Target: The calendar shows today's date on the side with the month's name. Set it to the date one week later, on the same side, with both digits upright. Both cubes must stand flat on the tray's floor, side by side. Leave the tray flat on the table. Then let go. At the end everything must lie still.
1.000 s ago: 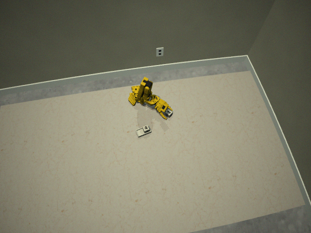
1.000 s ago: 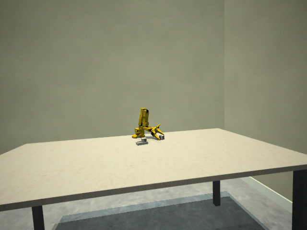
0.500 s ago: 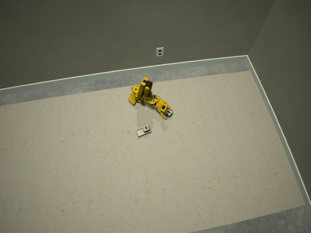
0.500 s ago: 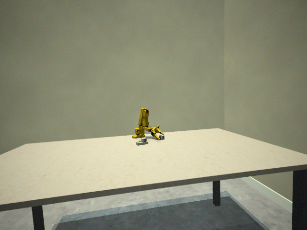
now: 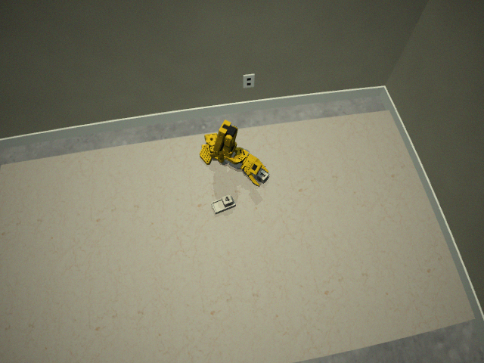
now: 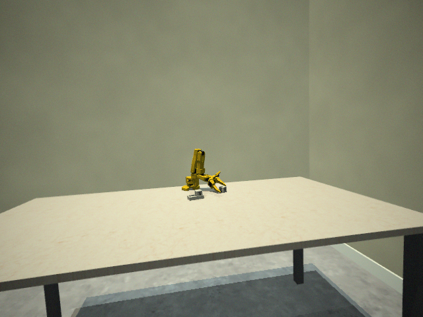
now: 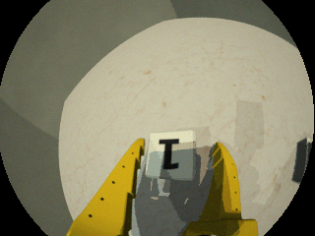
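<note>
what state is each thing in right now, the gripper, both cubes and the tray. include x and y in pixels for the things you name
Gripper [image 5: 261,180] [image 6: 223,189] [image 7: 180,143]: open, fingers either side of the loose cube.
Loose cube [image 5: 263,175] [image 6: 223,189] [image 7: 171,156]: out of the tray, 1 facing the wrist camera.
Other cube [image 5: 227,200] [image 6: 198,192]: in the tray, 4 on top.
Tray [image 5: 218,206] [image 6: 195,197]: flat, half filled.

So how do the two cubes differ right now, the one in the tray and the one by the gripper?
The tray cube shows a 4 on top; the other cube shows a 1.
The first sits inside the tray; the second is outside it, between the open jaws.
Both are pale with dark digits.
</note>
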`<state>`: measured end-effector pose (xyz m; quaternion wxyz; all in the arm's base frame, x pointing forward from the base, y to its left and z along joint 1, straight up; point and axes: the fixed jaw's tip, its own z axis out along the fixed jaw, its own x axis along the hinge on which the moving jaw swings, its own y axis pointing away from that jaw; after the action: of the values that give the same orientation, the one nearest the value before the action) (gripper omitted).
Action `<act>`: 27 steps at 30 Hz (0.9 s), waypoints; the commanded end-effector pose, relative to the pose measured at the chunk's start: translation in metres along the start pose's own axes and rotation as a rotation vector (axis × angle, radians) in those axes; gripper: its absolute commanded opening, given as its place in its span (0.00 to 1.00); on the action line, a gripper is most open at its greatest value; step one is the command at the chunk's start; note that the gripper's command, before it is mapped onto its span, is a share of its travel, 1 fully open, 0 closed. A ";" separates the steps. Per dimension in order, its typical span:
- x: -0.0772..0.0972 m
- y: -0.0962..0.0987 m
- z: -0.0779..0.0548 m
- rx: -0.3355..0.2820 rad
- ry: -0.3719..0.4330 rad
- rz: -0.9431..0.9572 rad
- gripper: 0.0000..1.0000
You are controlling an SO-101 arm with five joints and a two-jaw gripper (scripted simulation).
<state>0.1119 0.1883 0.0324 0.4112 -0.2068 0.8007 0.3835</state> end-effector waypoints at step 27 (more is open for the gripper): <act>-0.086 0.050 -0.002 -0.240 -0.242 0.405 0.35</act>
<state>0.1190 0.1985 0.0775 0.4352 -0.1235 0.7475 0.4864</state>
